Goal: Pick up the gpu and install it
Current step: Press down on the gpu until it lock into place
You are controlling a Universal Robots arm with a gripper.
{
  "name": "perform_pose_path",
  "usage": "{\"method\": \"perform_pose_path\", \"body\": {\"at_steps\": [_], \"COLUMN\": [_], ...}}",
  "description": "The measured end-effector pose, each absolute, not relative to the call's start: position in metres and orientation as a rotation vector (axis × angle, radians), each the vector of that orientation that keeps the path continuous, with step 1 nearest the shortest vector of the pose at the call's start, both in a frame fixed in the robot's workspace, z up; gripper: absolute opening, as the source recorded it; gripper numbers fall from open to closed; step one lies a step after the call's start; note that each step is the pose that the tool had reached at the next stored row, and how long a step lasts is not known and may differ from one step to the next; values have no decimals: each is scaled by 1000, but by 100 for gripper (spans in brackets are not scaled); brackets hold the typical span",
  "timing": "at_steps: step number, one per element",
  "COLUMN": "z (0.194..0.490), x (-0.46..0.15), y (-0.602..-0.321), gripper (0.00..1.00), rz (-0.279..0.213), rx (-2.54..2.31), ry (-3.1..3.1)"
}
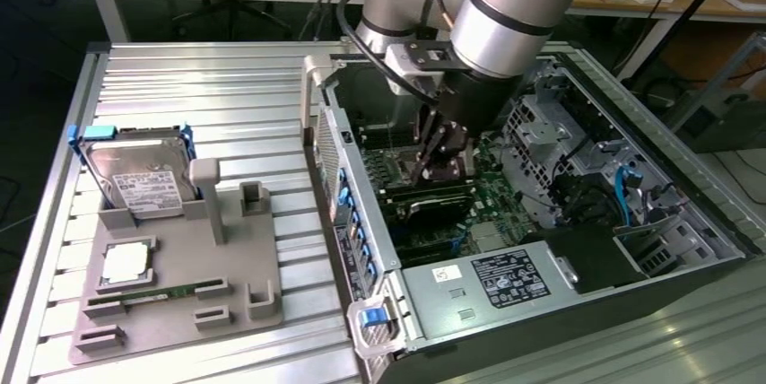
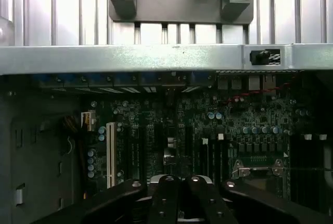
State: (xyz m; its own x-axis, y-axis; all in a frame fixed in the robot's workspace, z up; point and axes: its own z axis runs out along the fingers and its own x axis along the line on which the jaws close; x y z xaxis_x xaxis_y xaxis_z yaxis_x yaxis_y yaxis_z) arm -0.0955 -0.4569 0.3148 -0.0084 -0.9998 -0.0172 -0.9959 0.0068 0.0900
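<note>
My gripper (image 1: 439, 161) reaches down into the open computer case (image 1: 326, 124), just above the motherboard (image 1: 413, 188). No board shows between the fingers, which stand close together. In the wrist view the black fingers (image 2: 166, 193) sit nearly touching over the motherboard (image 2: 208, 125) and its expansion slots.
A grey fixture (image 1: 192, 312) lies at the exterior view's left on the slatted table. It carries a silver hard drive (image 1: 138, 173), a CPU (image 1: 126, 263) and a green RAM stick (image 1: 150, 296). A power supply (image 1: 503, 281) fills the case's near end. Drive cages and cables crowd its far side.
</note>
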Motion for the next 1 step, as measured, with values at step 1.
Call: {"method": "perform_pose_path", "body": {"at_steps": [1], "z": [315], "x": [-96], "y": [-457], "gripper": [11], "rz": [-121], "rx": [2174], "ry": [-2190]}}
